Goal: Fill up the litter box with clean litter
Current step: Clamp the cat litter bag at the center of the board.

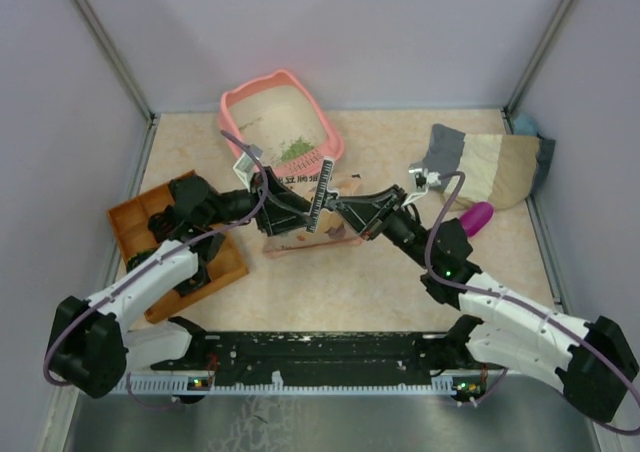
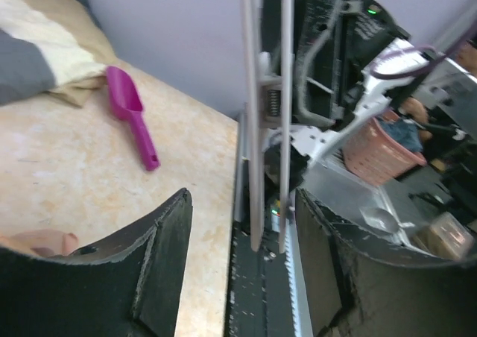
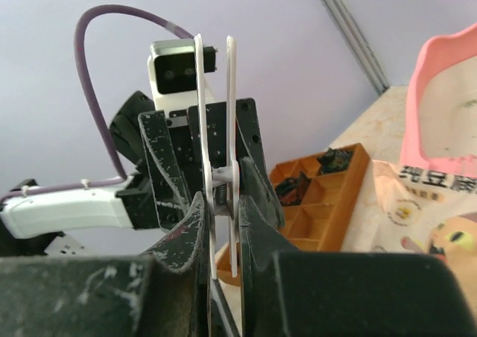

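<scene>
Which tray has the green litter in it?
The pink litter box at the back; the litter sits inside. The orange tray, left, is compartmented.

Orange compartmented tray (image 1: 145,197), magenta scoop (image 1: 477,217), paper bag (image 1: 290,244), striped cloth (image 1: 490,167), white clip (image 1: 320,197)

The litter box (image 1: 230,117) at the far side is salmon pink, and the clean litter (image 1: 296,150) in it is green. Near it lies a beige bag (image 1: 291,240) printed with dark characters and a cartoon figure. The clip (image 1: 320,200) is white with black ticks. At the left, the compartmented tray (image 1: 128,219) is orange. At the right, the scoop (image 1: 477,216) is magenta and the cloth (image 1: 487,164) is banded grey, cream and tan. The left pincer (image 2: 242,225) and right pincer (image 3: 222,218) are black, flecked pale. The table (image 1: 400,282) is mottled beige.
</scene>
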`<state>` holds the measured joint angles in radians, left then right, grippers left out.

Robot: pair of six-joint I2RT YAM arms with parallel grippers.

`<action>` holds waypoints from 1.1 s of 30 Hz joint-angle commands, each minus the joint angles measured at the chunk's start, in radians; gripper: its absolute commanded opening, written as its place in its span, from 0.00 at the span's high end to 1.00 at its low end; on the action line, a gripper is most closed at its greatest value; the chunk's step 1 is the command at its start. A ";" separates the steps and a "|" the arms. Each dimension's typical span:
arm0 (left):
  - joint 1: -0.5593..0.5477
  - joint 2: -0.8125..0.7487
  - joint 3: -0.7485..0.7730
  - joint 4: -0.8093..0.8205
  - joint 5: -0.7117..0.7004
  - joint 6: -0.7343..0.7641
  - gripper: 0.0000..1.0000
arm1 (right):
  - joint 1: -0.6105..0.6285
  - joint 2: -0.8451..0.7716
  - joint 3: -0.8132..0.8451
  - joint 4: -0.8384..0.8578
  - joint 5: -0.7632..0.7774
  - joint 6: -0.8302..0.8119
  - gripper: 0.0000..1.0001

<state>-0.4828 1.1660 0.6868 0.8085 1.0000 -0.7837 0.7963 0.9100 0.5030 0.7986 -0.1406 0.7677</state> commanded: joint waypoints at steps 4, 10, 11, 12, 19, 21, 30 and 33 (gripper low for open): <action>0.005 -0.044 0.185 -0.638 -0.290 0.521 0.35 | 0.006 -0.185 0.094 -0.437 0.124 -0.301 1.00; 0.078 0.043 0.299 -0.820 -0.418 0.753 0.34 | 0.006 -0.276 0.151 -0.701 0.147 -0.469 1.00; 0.102 0.074 0.334 -0.846 -0.408 0.781 0.34 | 0.006 -0.286 0.159 -0.720 0.138 -0.488 1.00; 0.131 0.117 0.371 -0.885 -0.383 0.818 0.34 | 0.006 -0.294 0.166 -0.739 0.129 -0.505 1.00; 0.245 0.446 0.745 -1.279 -0.297 1.161 0.34 | 0.006 -0.347 0.199 -0.854 0.093 -0.590 1.00; 0.254 0.522 0.841 -1.342 -0.305 1.215 0.33 | 0.006 -0.354 0.204 -0.872 0.079 -0.603 1.00; 0.257 0.822 1.154 -1.612 -0.251 1.393 0.32 | 0.006 -0.346 0.233 -0.916 0.059 -0.652 1.00; 0.257 0.878 1.202 -1.687 -0.218 1.436 0.33 | 0.006 -0.338 0.236 -0.903 0.056 -0.665 1.00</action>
<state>-0.2264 1.9987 1.8290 -0.7116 0.7254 0.5472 0.7963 0.5709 0.6781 -0.1413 -0.0727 0.1406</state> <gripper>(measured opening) 0.673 0.111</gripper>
